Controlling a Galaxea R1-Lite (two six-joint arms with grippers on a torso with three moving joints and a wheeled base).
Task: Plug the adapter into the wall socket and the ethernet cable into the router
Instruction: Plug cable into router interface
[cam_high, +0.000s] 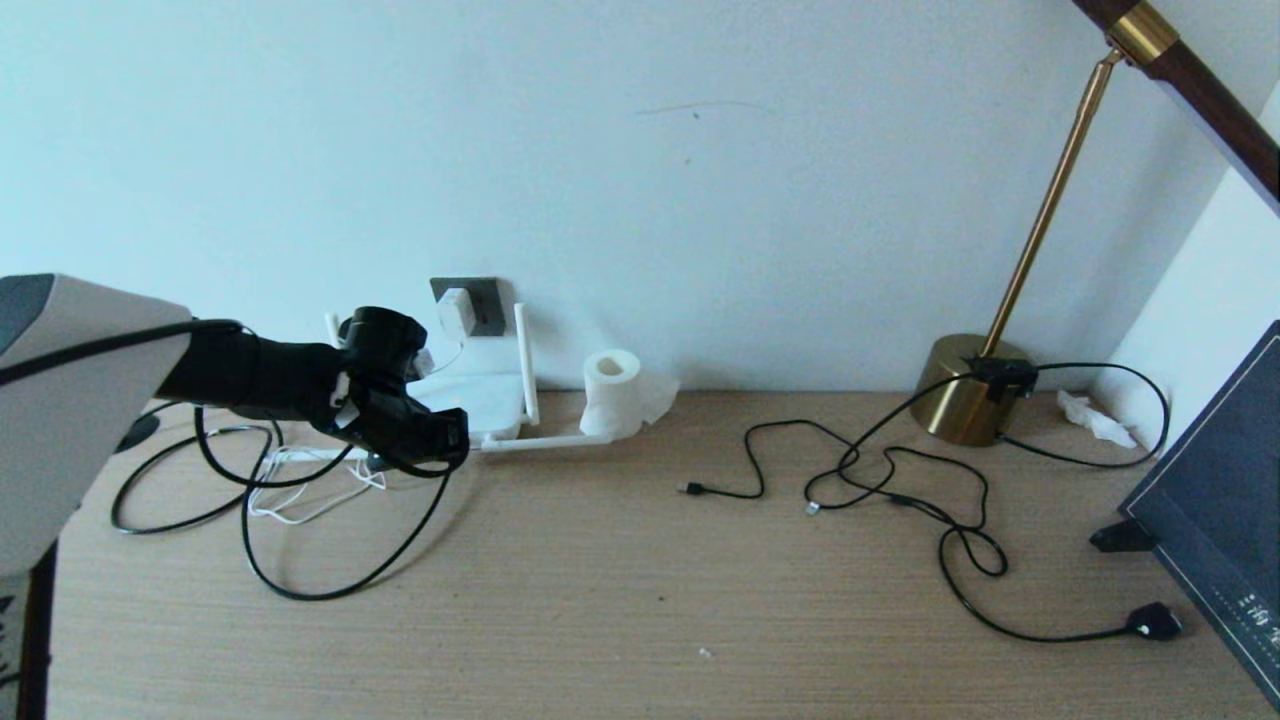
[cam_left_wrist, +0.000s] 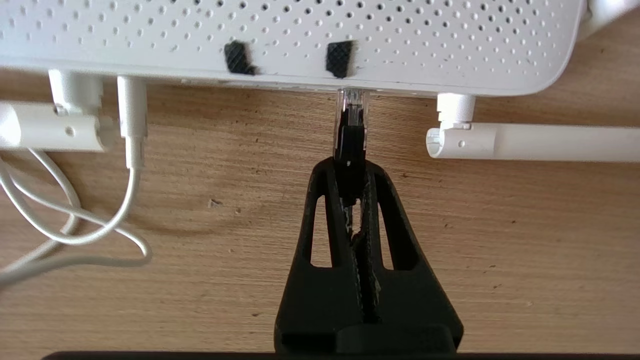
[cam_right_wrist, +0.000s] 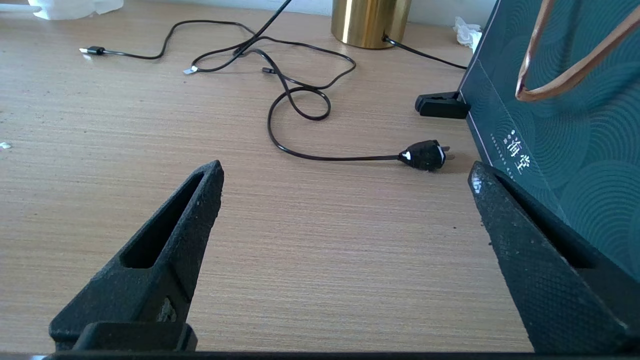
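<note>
Left gripper (cam_left_wrist: 351, 172) is pinching the ethernet cable (cam_left_wrist: 350, 140) plug at the router (cam_left_wrist: 450, 45) edge, its port hidden; right gripper (cam_right_wrist: 345, 185) is gaping wide.

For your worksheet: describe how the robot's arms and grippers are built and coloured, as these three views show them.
The left arm has a pale grey shell, then a black wrist section with black cables looped beside it. The left gripper has two matte black, tapered plastic fingers, each pierced by a long slot. The right gripper has the same wedge-shaped black fingers with grainy, textured inner faces. No markings show.
</note>
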